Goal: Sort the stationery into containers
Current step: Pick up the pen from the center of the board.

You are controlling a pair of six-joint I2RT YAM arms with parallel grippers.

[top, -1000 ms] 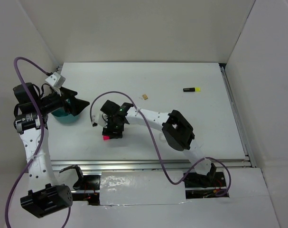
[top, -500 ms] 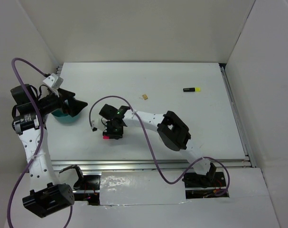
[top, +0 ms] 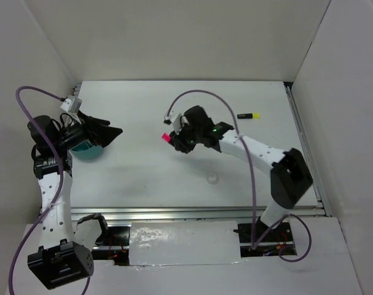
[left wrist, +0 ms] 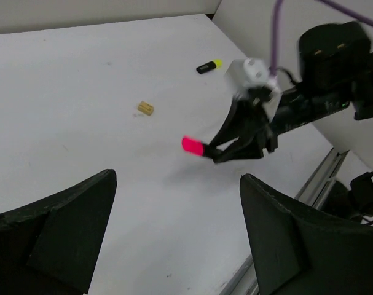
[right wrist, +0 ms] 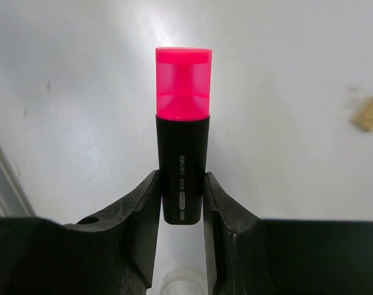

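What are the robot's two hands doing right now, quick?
Left gripper: open, holding nothing.
Right gripper: shut on the pink marker, lifted off the table.

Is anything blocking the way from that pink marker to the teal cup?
Only the left gripper: it hangs open over the teal cup, covering part of its mouth. The right gripper holds the pink marker.

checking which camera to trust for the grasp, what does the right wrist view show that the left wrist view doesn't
Only the right wrist view: the lettering on the black barrel of the pink marker, and the clear tape ring at the bottom edge. Only the left wrist view: the black-yellow marker and the left gripper, open and empty. Both: the right gripper shut on the pink marker, and the tan eraser.
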